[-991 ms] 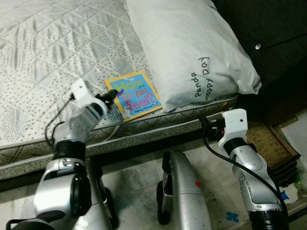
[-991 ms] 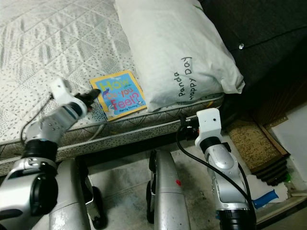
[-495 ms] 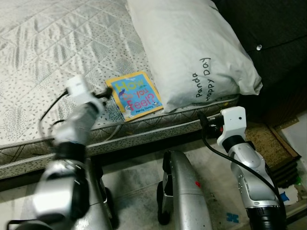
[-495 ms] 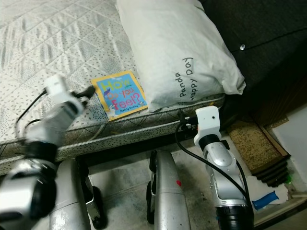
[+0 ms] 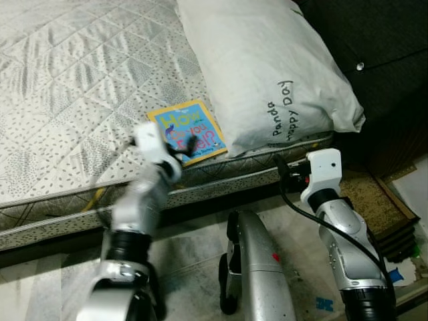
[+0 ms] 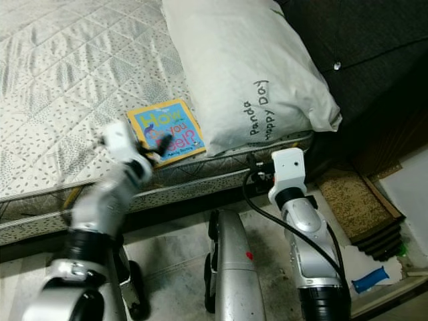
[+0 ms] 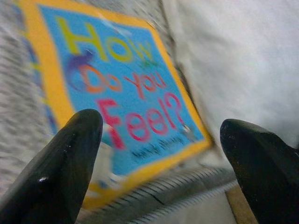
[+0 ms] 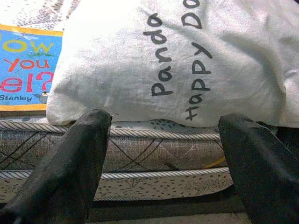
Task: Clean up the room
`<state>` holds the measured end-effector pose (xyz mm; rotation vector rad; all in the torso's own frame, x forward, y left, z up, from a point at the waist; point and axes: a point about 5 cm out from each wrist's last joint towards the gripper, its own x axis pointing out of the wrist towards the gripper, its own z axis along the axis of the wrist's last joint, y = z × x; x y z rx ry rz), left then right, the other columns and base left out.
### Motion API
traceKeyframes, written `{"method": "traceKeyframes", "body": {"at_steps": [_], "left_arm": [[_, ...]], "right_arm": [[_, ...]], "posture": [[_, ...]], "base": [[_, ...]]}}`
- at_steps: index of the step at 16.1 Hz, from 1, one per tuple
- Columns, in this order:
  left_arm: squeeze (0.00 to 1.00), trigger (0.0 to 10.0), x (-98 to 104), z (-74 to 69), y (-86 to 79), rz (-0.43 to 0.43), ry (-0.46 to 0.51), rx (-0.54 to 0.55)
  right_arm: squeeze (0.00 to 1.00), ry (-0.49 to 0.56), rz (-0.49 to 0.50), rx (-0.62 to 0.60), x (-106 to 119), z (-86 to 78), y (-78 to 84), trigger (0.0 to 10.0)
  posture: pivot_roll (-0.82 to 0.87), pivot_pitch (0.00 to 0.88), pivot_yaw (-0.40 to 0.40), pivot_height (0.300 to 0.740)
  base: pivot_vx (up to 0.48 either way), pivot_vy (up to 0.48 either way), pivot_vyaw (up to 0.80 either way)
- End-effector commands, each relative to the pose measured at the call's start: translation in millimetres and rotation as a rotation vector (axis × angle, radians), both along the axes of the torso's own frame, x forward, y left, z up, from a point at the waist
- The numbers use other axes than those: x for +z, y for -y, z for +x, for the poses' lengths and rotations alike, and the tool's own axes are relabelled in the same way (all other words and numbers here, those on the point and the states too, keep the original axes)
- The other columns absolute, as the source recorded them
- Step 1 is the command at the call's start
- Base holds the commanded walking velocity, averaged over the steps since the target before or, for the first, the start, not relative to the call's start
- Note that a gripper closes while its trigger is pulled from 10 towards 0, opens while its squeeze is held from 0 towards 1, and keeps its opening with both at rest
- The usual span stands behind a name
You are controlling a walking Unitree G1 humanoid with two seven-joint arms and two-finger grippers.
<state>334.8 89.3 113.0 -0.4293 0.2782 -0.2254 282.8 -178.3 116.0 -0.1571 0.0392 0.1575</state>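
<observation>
Two grippers face the near edge of a quilted mattress [image 5: 73, 87], and each wrist camera adds detail the head views lack. From the head, a yellow-bordered blue picture book [image 5: 200, 127] lies flat near the mattress's front edge, just beside a large white pillow [image 5: 261, 67] whose corner sits against the book's right side. The left gripper [image 5: 186, 146] is raised over the book's near portion, its black fingers dark against the cover, though from this height their spread is hard to judge. The left wrist view settles that: both fingers [image 7: 60, 163] stand wide apart with the cover between them, released and holding nothing, and the title "How Do You Feel?" reads clearly despite some blur. The right arm is bent low in front of the bed, its white wrist housing level with the bed frame; the right gripper [image 8: 173, 172] points at the mattress's side, fingers parted and empty. Its wrist view shows what the head views cannot: the piped seam and dark criss-cross pattern on the mattress's side panel, and the book's lower right corner peeking out beside the pillow. The pillow's handwritten "Panda Happy Day" is legible in both. To the right of the bed, the head views take in a dark upholstered headboard [image 5: 374, 40] and a brown mat [image 5: 371, 194] on the floor.
</observation>
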Motion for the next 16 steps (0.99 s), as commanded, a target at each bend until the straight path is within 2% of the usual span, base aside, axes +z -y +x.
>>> {"method": "traceKeyframes", "body": {"at_steps": [1,2,6,7,8,9,11,16], "left_arm": [[1.00,10.0,-13.7,-8.8,19.2,0.012,-0.043,-0.078],[1.00,10.0,-18.7,-15.1,29.7,0.014,-0.063,-0.109],[1.00,10.0,-32.0,-23.1,40.3,0.027,-0.125,-0.129],[0.93,10.0,-39.1,-24.1,39.0,0.038,-0.152,-0.117],[0.70,10.0,-44.5,-24.2,37.1,0.036,-0.170,-0.100],[0.23,10.0,-48.3,-23.1,34.1,0.045,-0.178,-0.092],[0.02,10.0,-52.6,-20.4,27.5,0.059,-0.189,-0.070],[0.00,10.0,-51.4,-8.9,5.7,0.086,-0.168,0.009]], "right_arm": [[0.00,-0.004,-0.004,-0.010,-1.9,0.2,1.7,10.0],[0.00,-0.003,-0.002,-0.011,-2.0,0.1,1.6,10.0],[0.00,-0.001,-0.007,0.006,-1.7,-1.7,0.8,10.0],[0.00,-0.001,-0.009,0.009,-1.9,-2.1,0.1,10.0],[0.00,0.000,-0.008,0.011,-1.9,-2.5,-0.9,10.0],[0.00,0.003,-0.010,0.015,-1.8,-3.2,-1.9,10.0],[0.00,0.004,-0.012,0.018,-2.0,-3.7,-2.3,10.0],[0.00,0.004,-0.013,0.017,-2.4,-3.0,-1.5,10.0]], "posture": [[-0.15,0.196,-0.101,0.541],[-0.15,0.196,-0.101,0.541],[-0.16,0.194,-0.096,0.541],[-0.16,0.193,-0.094,0.541],[-0.16,0.194,-0.092,0.541],[-0.16,0.193,-0.091,0.541],[-0.17,0.191,-0.090,0.541],[-0.16,0.187,-0.090,0.541]], "base": [[0.000,0.000,0.00],[0.000,0.000,0.00],[0.000,0.000,0.00],[0.000,0.000,0.00],[0.000,0.000,0.00],[0.000,0.000,0.00],[0.000,0.000,0.00],[0.000,0.000,0.00]]}}
